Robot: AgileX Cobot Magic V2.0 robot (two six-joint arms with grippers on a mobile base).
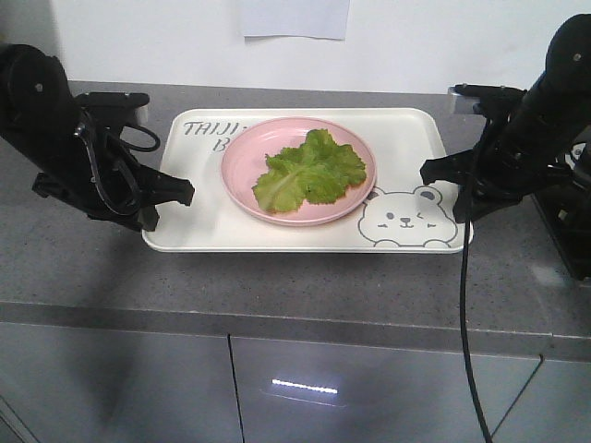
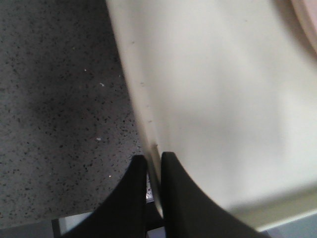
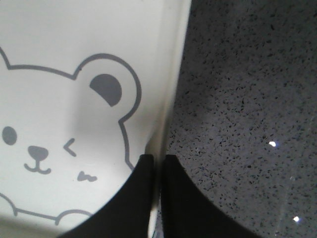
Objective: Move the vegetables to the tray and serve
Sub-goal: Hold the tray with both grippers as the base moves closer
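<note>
The vegetables point(image 1: 310, 170), crinkly green lettuce leaves, lie on a round pink plate point(image 1: 242, 166) standing on the cream tray point(image 1: 406, 138). A grey winking bear point(image 1: 409, 220) is printed at the tray's front right. My left gripper point(image 1: 182, 192) is shut on the tray's left rim point(image 2: 143, 114), one finger under and one over it. At the opposite side my right gripper point(image 1: 434, 173) is shut on the tray's right rim point(image 3: 168, 99), beside the bear's ear point(image 3: 106, 89).
The tray is held above a speckled grey countertop point(image 1: 277, 286) with a front edge above grey cabinet doors point(image 1: 369, 392). A white wall stands behind with a paper sheet point(image 1: 295, 18). Dark equipment point(image 1: 572, 221) sits at the right edge.
</note>
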